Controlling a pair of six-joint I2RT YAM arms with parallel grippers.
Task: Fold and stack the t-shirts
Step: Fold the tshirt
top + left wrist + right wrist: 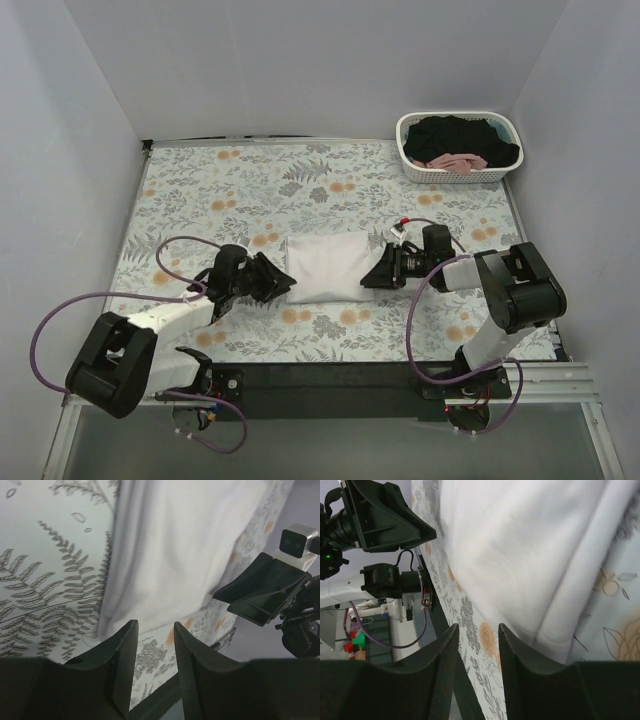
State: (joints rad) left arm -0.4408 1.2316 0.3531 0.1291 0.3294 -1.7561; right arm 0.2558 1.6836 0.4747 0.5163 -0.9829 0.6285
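The table, under a floral cloth, carries everything. The white shirt lies flat in a folded, roughly rectangular pad about midway between the left and right edges, a little nearer the near edge than the far one. The basket stands in the far right corner. A black shirt fills most of it, and a pink shirt is bunched against its near wall.

The left gripper sits low just beside the white shirt's left side, by its near corner. Its jaws stand a narrow gap apart with only cloth showing between them. The right gripper sits just beside the shirt's right side, also by the near corner. Its jaws are likewise parted and hold nothing. Whether either fingertip touches the shirt cannot be told.
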